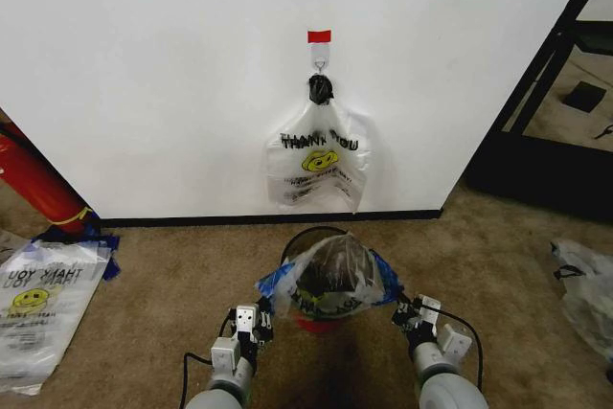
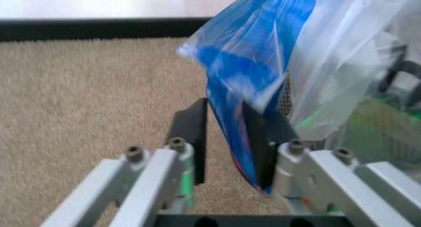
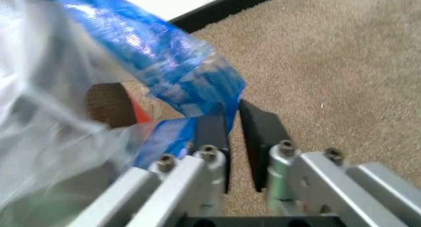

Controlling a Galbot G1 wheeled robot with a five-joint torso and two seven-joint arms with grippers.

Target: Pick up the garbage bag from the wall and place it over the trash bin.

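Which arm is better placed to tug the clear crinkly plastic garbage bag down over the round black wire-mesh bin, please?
Left, probably: the bag's blue patch hangs between the left gripper's open fingers; the right gripper's gap shows blue only at the fingertips.

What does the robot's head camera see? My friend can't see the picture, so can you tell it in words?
A clear bag with blue patches is draped over a black bin on brown carpet, with the left gripper and right gripper at its sides. Behind it, a smiley "THANK YOU" bag hangs from a hook on the white wall.
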